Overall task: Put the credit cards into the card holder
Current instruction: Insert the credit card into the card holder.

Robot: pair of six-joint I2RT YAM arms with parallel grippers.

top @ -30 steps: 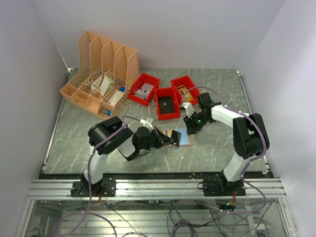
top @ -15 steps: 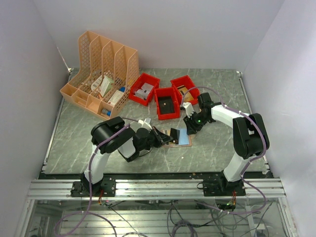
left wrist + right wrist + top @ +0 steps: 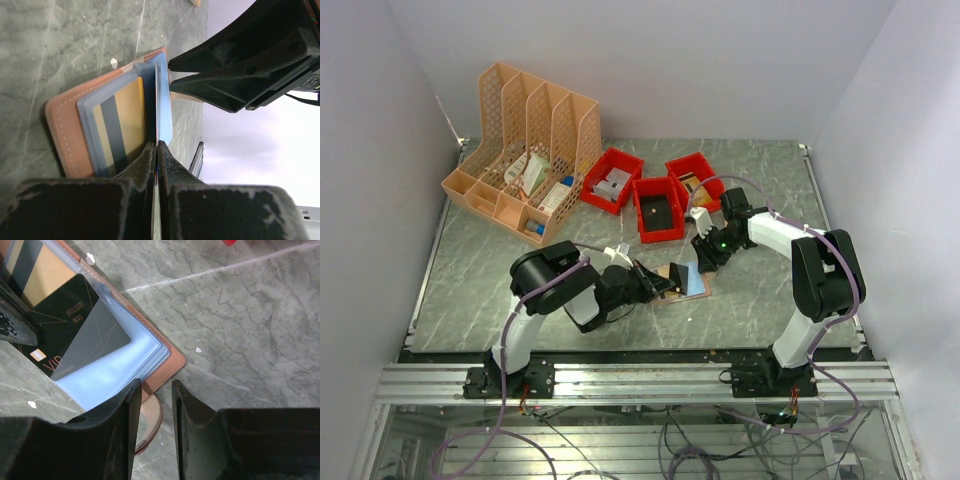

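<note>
Grey marbled bench (image 3: 470,290) carries everything. Over the last second the left arm (image 3: 555,275) has barely moved at the card holder (image 3: 688,287), which lies open on the bench. The left pincer (image 3: 156,146), clamped tight on the dark card (image 3: 65,340), has pushed that card part way under one of the holder's clear sleeves. At the holder's corner the right pincer (image 3: 152,390) stands part open astride the strap (image 3: 150,415), with nothing visibly held. The insertion looks only partly done. A gold card (image 3: 127,115) already sits inside the holder.
</note>
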